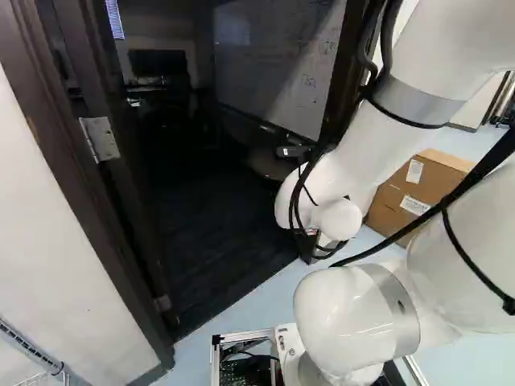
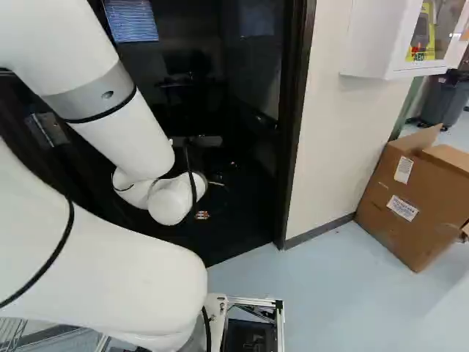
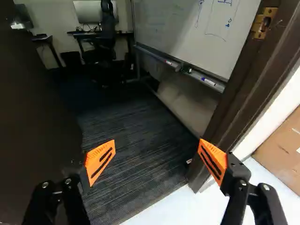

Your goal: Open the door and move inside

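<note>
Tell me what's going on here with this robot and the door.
A white robot arm is reaching toward a doorway, its jaws wide apart and holding nothing. The dark door already stands open onto a carpeted room with a whiteboard. The base is on the pale floor outside, so moving in remains to be done.

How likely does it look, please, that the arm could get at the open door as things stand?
Probably yes: the door stands close beside the open gripper, nothing shows in between, and a sideways move might reach it.
</note>
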Motion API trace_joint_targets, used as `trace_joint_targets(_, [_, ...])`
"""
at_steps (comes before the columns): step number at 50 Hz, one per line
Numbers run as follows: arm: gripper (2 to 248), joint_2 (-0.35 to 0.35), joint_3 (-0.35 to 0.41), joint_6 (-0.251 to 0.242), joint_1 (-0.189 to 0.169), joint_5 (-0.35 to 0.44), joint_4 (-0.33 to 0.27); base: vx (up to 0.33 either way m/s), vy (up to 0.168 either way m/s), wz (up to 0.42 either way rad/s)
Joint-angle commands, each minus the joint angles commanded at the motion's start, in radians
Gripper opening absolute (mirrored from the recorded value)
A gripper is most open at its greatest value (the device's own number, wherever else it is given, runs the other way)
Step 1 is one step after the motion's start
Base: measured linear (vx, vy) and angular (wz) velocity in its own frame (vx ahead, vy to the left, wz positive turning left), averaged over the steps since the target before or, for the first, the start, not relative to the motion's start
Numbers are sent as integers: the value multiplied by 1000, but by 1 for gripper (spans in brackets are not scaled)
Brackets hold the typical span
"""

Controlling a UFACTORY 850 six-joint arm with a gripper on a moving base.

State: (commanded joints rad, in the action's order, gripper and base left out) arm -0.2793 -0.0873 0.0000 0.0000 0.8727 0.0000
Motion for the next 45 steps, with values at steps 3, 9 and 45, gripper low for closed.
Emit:
trace_joint_targets(3, [247,0,0,0,0,0,0,165,4,-7])
trace_joint_targets(9, [247,0,0,0,0,0,0,171,3,-2])
trace_joint_targets(45, [247,0,0,0,0,0,0,184,4,-3])
